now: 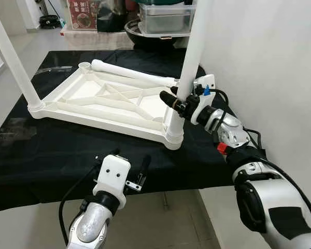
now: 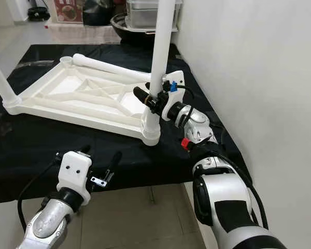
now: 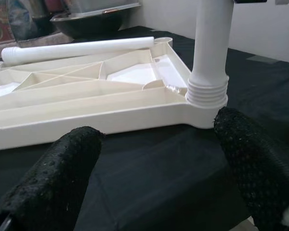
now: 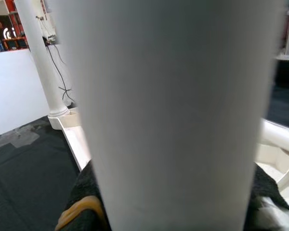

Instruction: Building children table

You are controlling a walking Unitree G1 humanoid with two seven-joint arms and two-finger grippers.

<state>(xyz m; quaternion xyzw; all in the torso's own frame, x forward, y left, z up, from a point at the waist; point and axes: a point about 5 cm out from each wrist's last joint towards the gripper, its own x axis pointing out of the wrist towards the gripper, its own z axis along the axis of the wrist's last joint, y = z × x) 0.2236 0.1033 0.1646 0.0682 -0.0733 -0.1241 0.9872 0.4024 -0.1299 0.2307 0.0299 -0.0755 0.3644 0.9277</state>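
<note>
A white plastic tabletop lies upside down on a black cloth. One white leg stands upright in its near right corner socket. My right gripper is shut on this leg just above the socket. A second leg stands in the near left corner. A third leg lies loose across the far side of the tabletop. My left gripper hovers open over the cloth's front edge, apart from the tabletop. In the left wrist view the corner socket shows just beyond its right black fingertip.
A white wall runs close along the right side of the black cloth. Behind the cloth sit a clear storage box, a dark bowl and a red-printed box. Pale floor lies in front.
</note>
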